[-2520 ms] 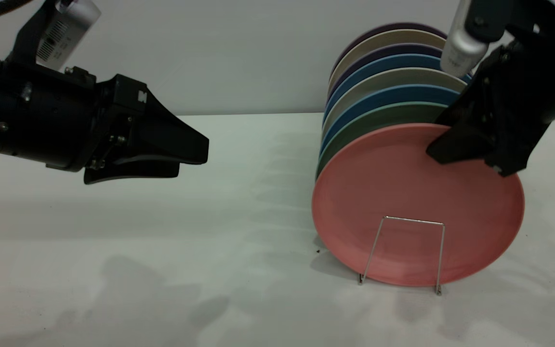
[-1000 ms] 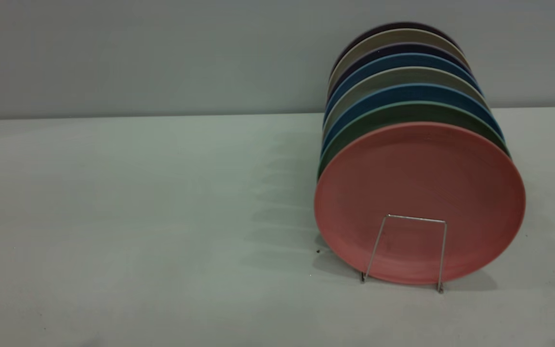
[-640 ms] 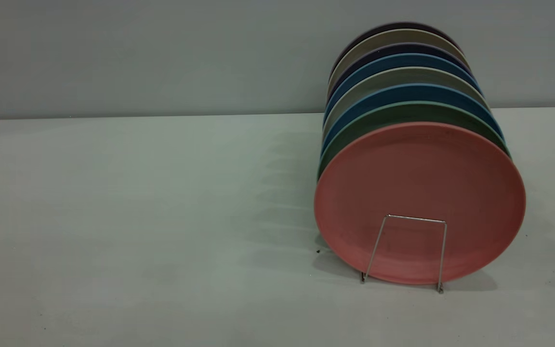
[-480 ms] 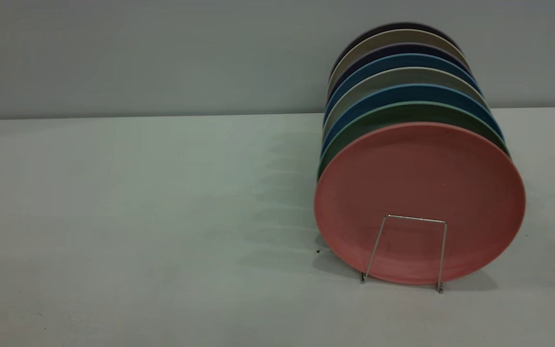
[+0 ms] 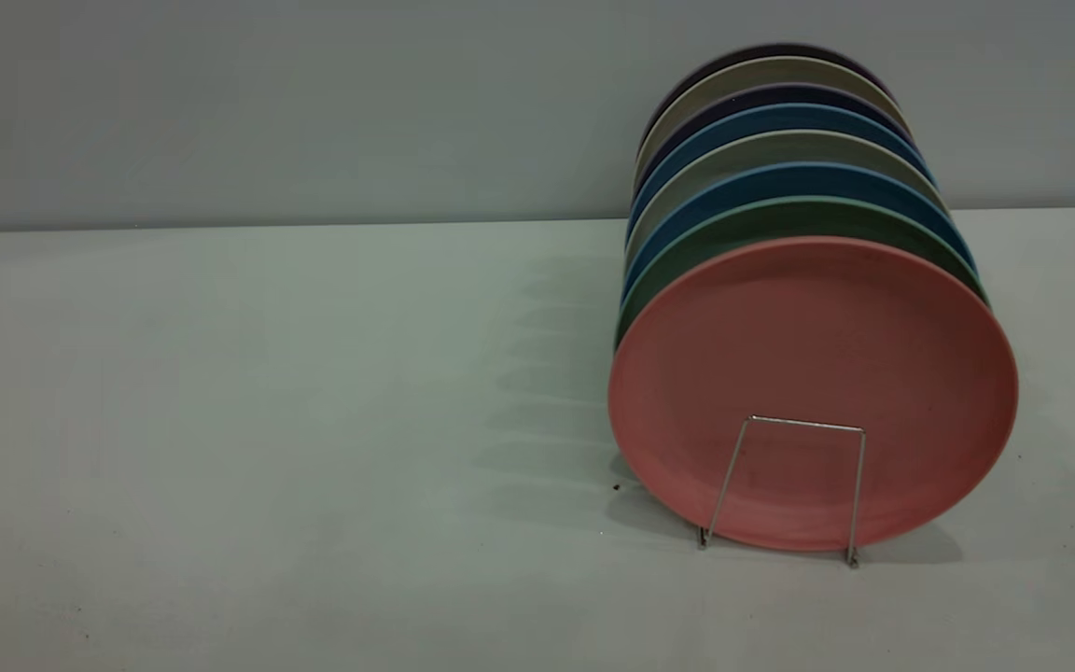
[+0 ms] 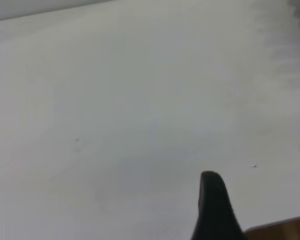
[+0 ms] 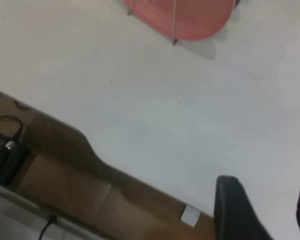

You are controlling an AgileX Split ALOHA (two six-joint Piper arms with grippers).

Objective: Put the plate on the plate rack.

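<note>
Both arms gone (plate (image 5: 813, 373) racked)

Both arms left the exterior view; the right gripper (image 7: 262, 210) let go of the plate (image 5: 813, 392), which stayed at about the same tilt in the rack (image 5: 785, 490)

Dim, even light; soft shadows fall left of the plate (image 5: 813, 392); wrist views seem blurred.
</note>
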